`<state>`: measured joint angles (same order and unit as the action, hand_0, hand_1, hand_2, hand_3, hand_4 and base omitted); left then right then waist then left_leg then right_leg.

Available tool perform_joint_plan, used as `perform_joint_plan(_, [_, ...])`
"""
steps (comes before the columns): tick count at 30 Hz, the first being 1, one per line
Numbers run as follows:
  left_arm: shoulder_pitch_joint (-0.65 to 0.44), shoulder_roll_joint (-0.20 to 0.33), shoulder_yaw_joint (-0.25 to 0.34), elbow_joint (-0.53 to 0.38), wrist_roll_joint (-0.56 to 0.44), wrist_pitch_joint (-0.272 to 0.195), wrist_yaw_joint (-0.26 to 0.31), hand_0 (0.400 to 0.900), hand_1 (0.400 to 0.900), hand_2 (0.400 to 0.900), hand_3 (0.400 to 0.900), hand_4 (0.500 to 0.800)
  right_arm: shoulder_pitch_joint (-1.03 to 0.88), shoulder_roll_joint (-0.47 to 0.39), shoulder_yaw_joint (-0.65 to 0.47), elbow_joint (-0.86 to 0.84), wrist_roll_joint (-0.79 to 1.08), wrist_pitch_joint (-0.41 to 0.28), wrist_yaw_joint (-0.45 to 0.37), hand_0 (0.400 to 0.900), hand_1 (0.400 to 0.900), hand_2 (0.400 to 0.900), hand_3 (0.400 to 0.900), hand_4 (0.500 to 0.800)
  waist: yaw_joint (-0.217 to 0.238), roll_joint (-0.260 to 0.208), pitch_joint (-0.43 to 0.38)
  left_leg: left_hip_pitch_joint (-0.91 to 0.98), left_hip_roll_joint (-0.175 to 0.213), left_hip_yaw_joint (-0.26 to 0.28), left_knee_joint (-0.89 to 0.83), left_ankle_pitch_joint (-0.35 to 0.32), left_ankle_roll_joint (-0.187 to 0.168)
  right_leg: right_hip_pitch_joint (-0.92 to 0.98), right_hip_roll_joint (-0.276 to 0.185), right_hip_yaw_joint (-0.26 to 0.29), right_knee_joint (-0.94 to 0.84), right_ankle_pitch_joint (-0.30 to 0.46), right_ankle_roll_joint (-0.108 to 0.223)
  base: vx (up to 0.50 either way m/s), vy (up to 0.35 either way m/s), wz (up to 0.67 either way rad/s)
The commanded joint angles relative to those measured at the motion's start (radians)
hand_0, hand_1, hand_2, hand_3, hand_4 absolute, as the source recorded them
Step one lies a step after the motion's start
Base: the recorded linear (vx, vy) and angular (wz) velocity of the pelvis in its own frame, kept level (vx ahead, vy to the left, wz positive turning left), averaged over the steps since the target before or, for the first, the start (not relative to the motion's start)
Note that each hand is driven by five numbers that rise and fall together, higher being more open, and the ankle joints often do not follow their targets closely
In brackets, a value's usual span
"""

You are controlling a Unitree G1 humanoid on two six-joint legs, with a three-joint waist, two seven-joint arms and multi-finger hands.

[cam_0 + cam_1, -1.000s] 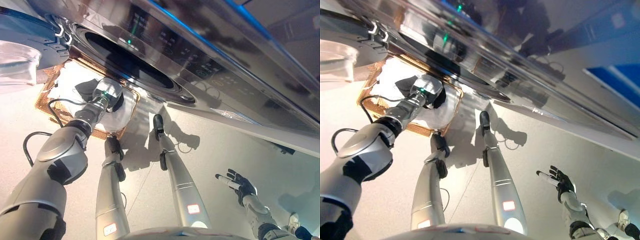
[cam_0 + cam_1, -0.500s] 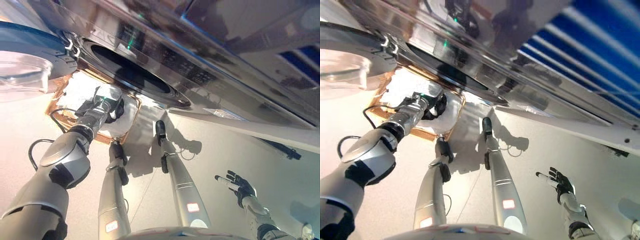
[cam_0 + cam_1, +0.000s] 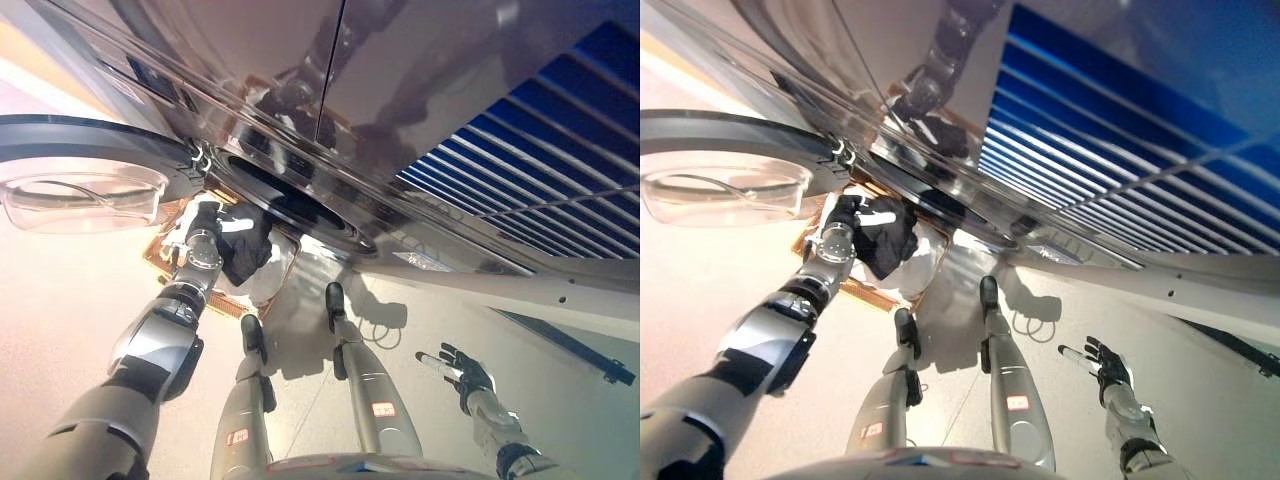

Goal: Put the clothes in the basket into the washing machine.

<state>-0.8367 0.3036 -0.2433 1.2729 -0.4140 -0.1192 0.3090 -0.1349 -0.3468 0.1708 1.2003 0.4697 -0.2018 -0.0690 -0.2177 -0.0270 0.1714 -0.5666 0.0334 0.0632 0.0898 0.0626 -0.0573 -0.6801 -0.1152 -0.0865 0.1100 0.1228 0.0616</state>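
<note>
My left hand (image 3: pixel 206 222) is shut on a black garment (image 3: pixel 246 246) and holds it raised above the wicker basket (image 3: pixel 160 258), just below the washing machine's round opening (image 3: pixel 290 205). The garment hangs down from the hand and also shows in the right eye view (image 3: pixel 888 232). White clothes (image 3: pixel 268 285) lie in the basket under it. The machine's door (image 3: pixel 85 185) with its clear glass bowl stands open to the left. My right hand (image 3: pixel 455 368) is open and empty, held out over the floor at the lower right.
The washing machine's shiny front (image 3: pixel 330 90) fills the upper part of the view. The basket stands on the pale floor (image 3: pixel 60 300) right against the machine.
My left hand has closed on the black garment and lifted it out of the basket towards the drum opening. The camera has tilted. The right hand has moved sideways.
</note>
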Motion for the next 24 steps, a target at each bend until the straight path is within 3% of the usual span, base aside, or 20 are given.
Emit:
perform_joint_plan(1, [-0.049,-0.03,0.085,-0.039,-0.309,-0.115,-0.038,0.4,0.4,0.4,0.4,0.5,0.015,-0.038,0.008,0.049,0.038,0.009,-0.045,0.9,0.9,0.9,0.9,0.8,-0.007,-0.001,0.002,-0.03,-0.027,-0.022,0.026,-0.01,0.001,0.074,0.047,-0.024,-0.075,0.028,0.026,0.06,-0.053,0.0])
perform_joint_plan(2, [-0.055,-0.093,0.113,-0.076,-0.439,-0.149,-0.039,0.4,0.4,0.4,0.4,0.5,-0.011,-0.029,0.018,0.061,0.059,0.016,-0.052,0.9,0.9,0.9,0.9,0.8,-0.002,-0.002,0.001,-0.015,-0.027,-0.025,0.015,-0.008,0.002,0.087,0.05,-0.026,-0.081,0.026,0.024,0.04,-0.038,0.0])
perform_joint_plan(4, [-0.059,-0.15,0.133,-0.109,-0.538,-0.16,-0.064,0.4,0.4,0.4,0.4,0.5,-0.024,-0.019,0.026,0.066,0.077,0.02,-0.056,0.9,0.9,0.9,0.9,0.8,-0.002,-0.003,-0.001,0.001,-0.025,-0.022,0.009,-0.009,0.001,0.098,0.054,-0.025,-0.08,0.022,0.023,0.05,-0.033,-0.04])
perform_joint_plan(6, [-0.065,-0.174,0.135,-0.128,-0.574,-0.177,-0.062,0.4,0.4,0.4,0.4,0.5,-0.029,-0.016,0.032,0.071,0.083,0.021,-0.059,0.9,0.9,0.9,0.9,0.8,-0.002,-0.004,-0.001,0.006,-0.024,-0.023,0.006,-0.009,0.001,0.102,0.056,-0.022,-0.079,0.021,0.023,0.04,-0.015,-0.05])
perform_joint_plan(7, [-0.071,-0.217,0.142,-0.146,-0.64,-0.187,-0.079,0.4,0.4,0.4,0.4,0.5,-0.033,-0.011,0.039,0.07,0.09,0.023,-0.059,0.9,0.9,0.9,0.9,0.8,-0.004,-0.005,-0.003,0.012,-0.023,-0.022,0.005,-0.012,0.001,0.104,0.059,-0.021,-0.076,0.018,0.023,0.03,-0.015,-0.06])
perform_joint_plan(11, [-0.136,-0.304,0.117,-0.2,-0.699,-0.228,-0.085,0.4,0.4,0.4,0.4,0.5,-0.041,0.0,0.055,0.083,0.105,0.03,-0.068,0.9,0.9,0.9,0.9,0.8,-0.015,-0.005,-0.008,0.029,-0.016,-0.021,-0.015,-0.007,0.0,0.104,0.064,-0.018,-0.07,0.009,0.021,0.04,-0.015,-0.06])
perform_joint_plan(14, [-0.214,-0.329,0.102,-0.216,-0.714,-0.247,-0.076,0.4,0.4,0.4,0.4,0.5,-0.032,0.001,0.063,0.086,0.104,0.026,-0.075,0.9,0.9,0.9,0.9,0.8,-0.029,-0.005,-0.016,0.042,-0.009,-0.015,-0.052,0.009,-0.003,0.1,0.069,-0.017,-0.074,0.009,0.024,0.05,0.001,-0.12])
perform_joint_plan(17, [-0.277,-0.323,0.102,-0.23,-0.721,-0.274,-0.054,0.4,0.4,0.4,0.4,0.5,-0.015,0.011,0.068,0.073,0.098,0.02,-0.086,0.9,0.9,0.9,0.9,0.8,-0.045,-0.01,-0.029,0.045,-0.002,-0.01,-0.076,0.019,-0.006,0.093,0.073,-0.014,-0.082,0.012,0.027,0.03,-0.004,-0.14])
perform_joint_plan(21, [-0.328,-0.297,0.119,-0.231,-0.74,-0.273,-0.063,0.4,0.4,0.4,0.4,0.5,0.006,0.02,0.068,0.05,0.086,0.007,-0.089,0.9,0.9,0.9,0.9,0.8,-0.064,-0.021,-0.052,0.047,0.007,-0.004,-0.091,0.02,-0.008,0.081,0.082,-0.005,-0.089,0.017,0.03,0.04,-0.011,-0.19])
perform_joint_plan(22, [-0.331,-0.291,0.118,-0.233,-0.738,-0.271,-0.067,0.592,0.592,0.592,0.592,0.615,0.012,0.021,0.068,0.047,0.083,0.005,-0.088,0.9,0.9,0.9,0.9,0.8,-0.066,-0.023,-0.058,0.048,0.008,-0.003,-0.094,0.02,-0.008,0.08,0.083,-0.003,-0.091,0.018,0.03,0.07,-0.002,-0.23])
perform_joint_plan(23, [-0.332,-0.283,0.115,-0.224,-0.746,-0.257,-0.084,0.9,0.9,0.9,0.9,0.8,0.022,0.025,0.068,0.042,0.074,0.005,-0.084,0.9,0.9,0.9,0.9,0.8,-0.071,-0.024,-0.067,0.052,0.011,-0.001,-0.098,0.019,-0.01,0.08,0.084,0.001,-0.094,0.018,0.031,0.07,0.006,-0.19])
perform_joint_plan(24, [-0.318,-0.279,0.114,-0.228,-0.758,-0.247,-0.108,0.9,0.9,0.9,0.9,0.8,0.03,0.025,0.064,0.04,0.069,0.006,-0.082,0.9,0.9,0.9,0.9,0.8,-0.072,-0.023,-0.071,0.053,0.012,-0.002,-0.099,0.018,-0.009,0.082,0.085,0.004,-0.094,0.017,0.031,0.07,0.007,-0.1])
